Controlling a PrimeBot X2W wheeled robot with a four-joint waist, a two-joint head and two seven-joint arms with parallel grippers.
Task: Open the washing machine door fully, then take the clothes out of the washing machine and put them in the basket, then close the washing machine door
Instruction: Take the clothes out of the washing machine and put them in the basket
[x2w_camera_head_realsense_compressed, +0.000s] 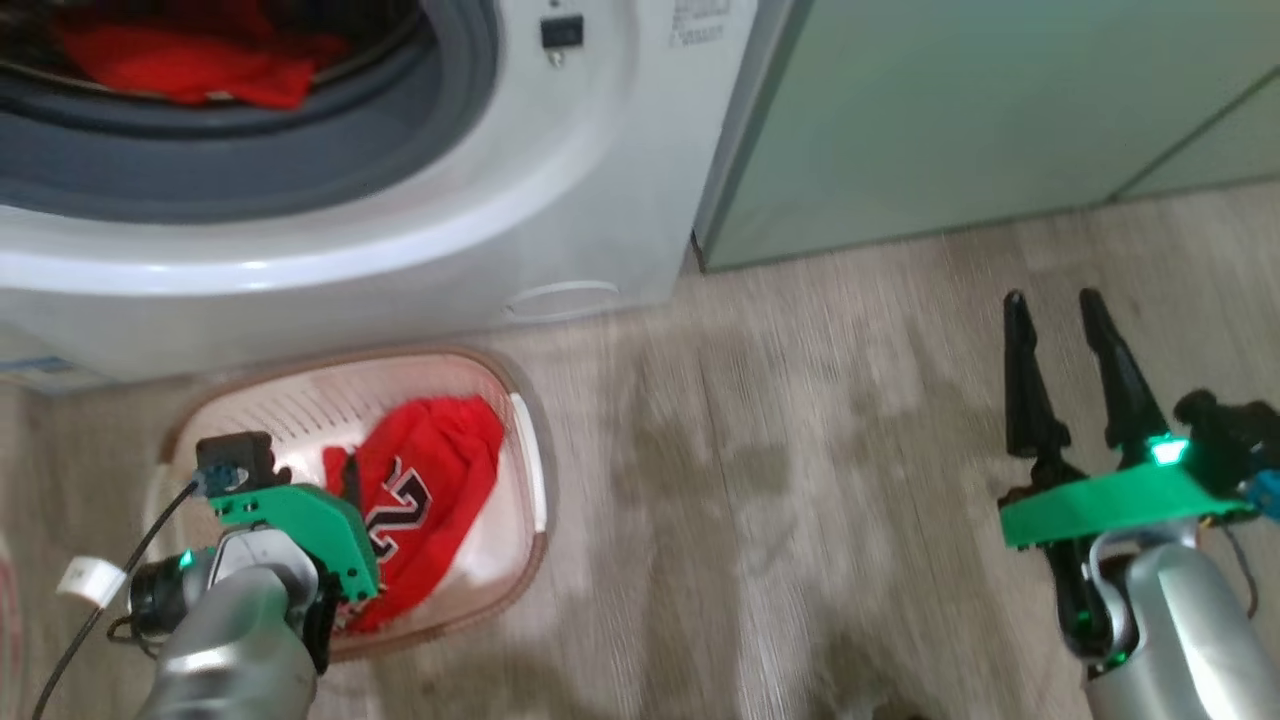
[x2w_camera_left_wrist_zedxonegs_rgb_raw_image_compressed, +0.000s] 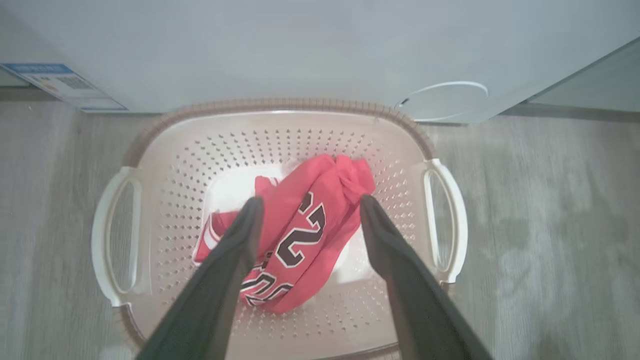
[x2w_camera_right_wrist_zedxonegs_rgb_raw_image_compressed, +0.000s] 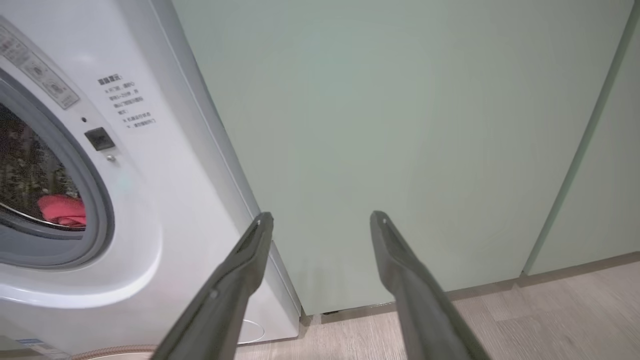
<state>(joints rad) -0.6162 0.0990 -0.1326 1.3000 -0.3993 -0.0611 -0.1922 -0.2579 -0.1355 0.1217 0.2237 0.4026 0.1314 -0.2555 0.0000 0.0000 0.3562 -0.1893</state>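
The washing machine (x2w_camera_head_realsense_compressed: 560, 180) stands with its grey-gasketed opening uncovered; the washing machine door is out of view. Red clothes (x2w_camera_head_realsense_compressed: 190, 60) lie in the drum, and they also show in the right wrist view (x2w_camera_right_wrist_zedxonegs_rgb_raw_image_compressed: 62, 210). In front of the machine, on the floor, sits the cream basket (x2w_camera_head_realsense_compressed: 530, 400). A red jersey (x2w_camera_left_wrist_zedxonegs_rgb_raw_image_compressed: 305, 225) with black numerals lies loose inside it. My left gripper (x2w_camera_left_wrist_zedxonegs_rgb_raw_image_compressed: 309, 202) hangs open just above that jersey, gripping nothing. My right gripper (x2w_camera_head_realsense_compressed: 1052, 300) is open and empty over the bare floor to the right, its fingers towards the cabinets.
Pale green cabinets (x2w_camera_head_realsense_compressed: 950, 120) stand right of the machine. A small round white service flap (x2w_camera_left_wrist_zedxonegs_rgb_raw_image_compressed: 445, 100) and a blue label (x2w_camera_left_wrist_zedxonegs_rgb_raw_image_compressed: 65, 85) are low on the machine's front. Wood-look floor (x2w_camera_head_realsense_compressed: 800, 480) stretches between the basket and my right arm.
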